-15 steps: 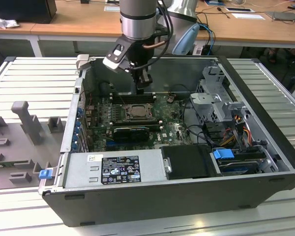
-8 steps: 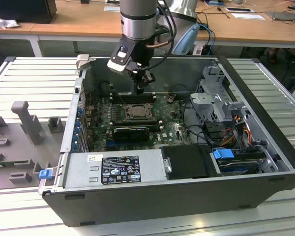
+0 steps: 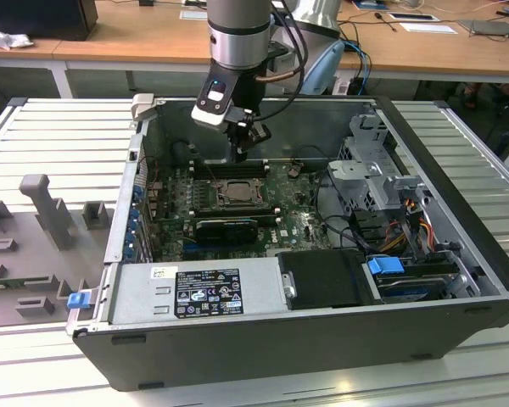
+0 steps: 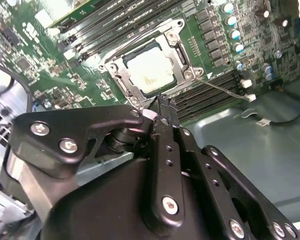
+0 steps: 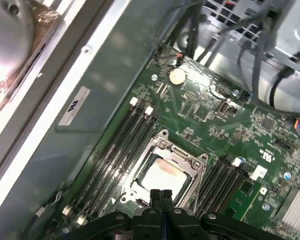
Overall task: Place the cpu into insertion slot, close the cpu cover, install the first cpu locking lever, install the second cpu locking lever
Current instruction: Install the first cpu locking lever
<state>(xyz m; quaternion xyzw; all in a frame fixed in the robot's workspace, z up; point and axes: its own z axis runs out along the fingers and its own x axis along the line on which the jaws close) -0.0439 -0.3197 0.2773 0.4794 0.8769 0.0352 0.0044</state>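
The pale cpu [image 4: 149,69] [image 5: 162,175] lies in the insertion slot [image 3: 233,192] on the green board. The silvery cpu cover [image 4: 121,75] [image 5: 189,162] lies flat around it, framing it through its window. A thin metal lever rod [image 4: 221,88] runs out from one socket corner past the memory slots. My gripper [image 3: 244,146] [image 4: 162,104] [image 5: 160,194] hangs just above one edge of the socket. Its black fingers are pressed together with nothing between them.
Long black memory slots [image 5: 117,145] flank the socket on both sides. A black card [image 3: 226,227] sits in front of it. The case's walls [image 3: 263,114], a drive cage [image 3: 377,165] with cables and a power supply [image 3: 195,292] surround the board.
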